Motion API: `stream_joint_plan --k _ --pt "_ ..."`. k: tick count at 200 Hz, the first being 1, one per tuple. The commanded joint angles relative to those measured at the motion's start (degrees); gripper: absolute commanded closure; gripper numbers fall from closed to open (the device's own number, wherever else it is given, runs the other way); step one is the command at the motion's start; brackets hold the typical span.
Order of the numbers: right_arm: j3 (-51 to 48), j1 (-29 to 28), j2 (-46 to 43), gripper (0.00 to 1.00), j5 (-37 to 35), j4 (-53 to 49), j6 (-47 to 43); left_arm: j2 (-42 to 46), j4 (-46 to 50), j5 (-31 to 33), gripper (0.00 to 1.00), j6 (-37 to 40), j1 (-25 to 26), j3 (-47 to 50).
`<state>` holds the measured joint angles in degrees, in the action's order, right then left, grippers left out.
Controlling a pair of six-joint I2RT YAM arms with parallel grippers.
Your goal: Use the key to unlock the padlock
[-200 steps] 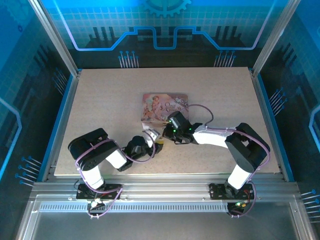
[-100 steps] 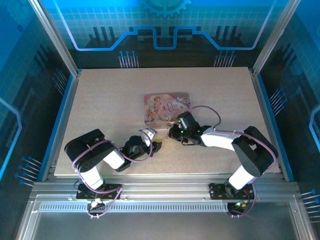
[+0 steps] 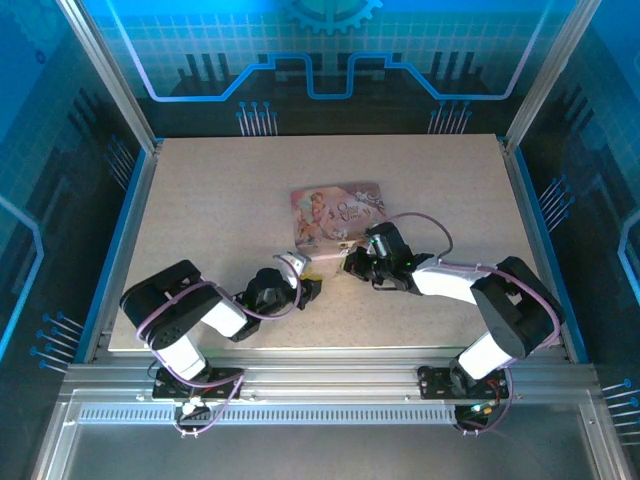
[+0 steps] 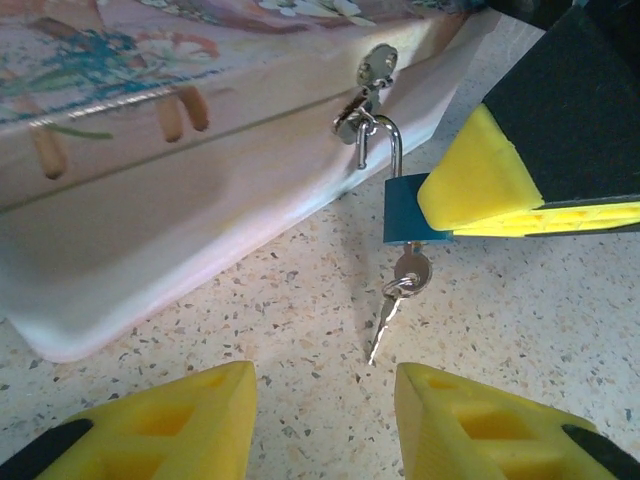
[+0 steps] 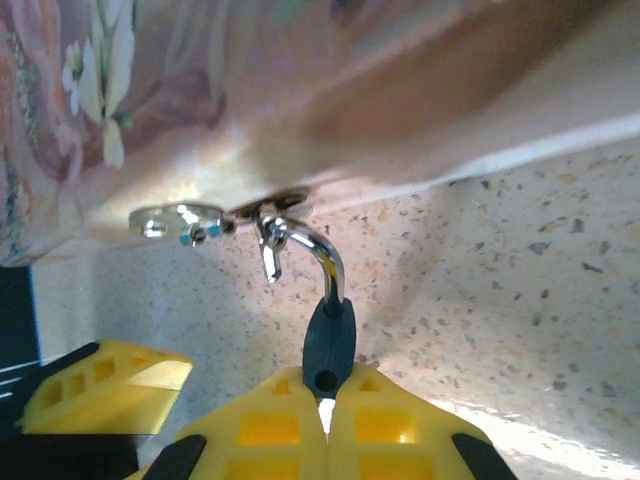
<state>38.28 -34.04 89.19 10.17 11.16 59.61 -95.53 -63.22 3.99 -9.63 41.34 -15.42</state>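
Padlock (image 4: 405,212) hangs by its shackle from the hasp (image 4: 371,85) on the front wall of the pink tin (image 4: 150,200), and its blue body is low over the table (image 4: 560,330). You see the right gripper (image 5: 326,405) closed tight on this body: in the right wrist view its two yellow fingers meet around the lower part, and in the left wrist view one yellow finger (image 4: 490,185) presses on its side. The key (image 4: 411,268) has its round head directly under the body, touching it; whether the blade is inside the lock, you cannot tell. From a small ring on this head a second thin key (image 4: 384,322) hangs down toward the table. The left gripper (image 4: 325,420) is partly open and holds nothing; its fingers stand low, near the keys, one on each side. In the top view both grippers are close together, just in front of the tin's near edge
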Motion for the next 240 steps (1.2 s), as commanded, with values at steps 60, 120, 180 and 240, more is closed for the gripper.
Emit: stream_joint_plan --k 60,120,180,240 --pt "-1.5 0.3 -1.5 1.0 2.3 5.9 12.8 2.7 2.4 -2.2 0.59 -5.1 -1.9 -2.5" --pt "-3.6 0.0 -1.6 1.0 -2.0 8.6 19.3 4.1 2.3 -2.4 0.59 -5.7 -3.0 -1.3" --pt "-4.9 -0.6 -1.1 1.0 -3.2 13.5 22.4 3.5 0.6 -2.6 0.59 -6.3 -3.5 -0.6" --pt "-5.2 -2.0 -3.0 1.0 -7.6 13.3 26.2 2.7 -0.7 -2.9 0.59 -6.6 -3.7 -0.2"
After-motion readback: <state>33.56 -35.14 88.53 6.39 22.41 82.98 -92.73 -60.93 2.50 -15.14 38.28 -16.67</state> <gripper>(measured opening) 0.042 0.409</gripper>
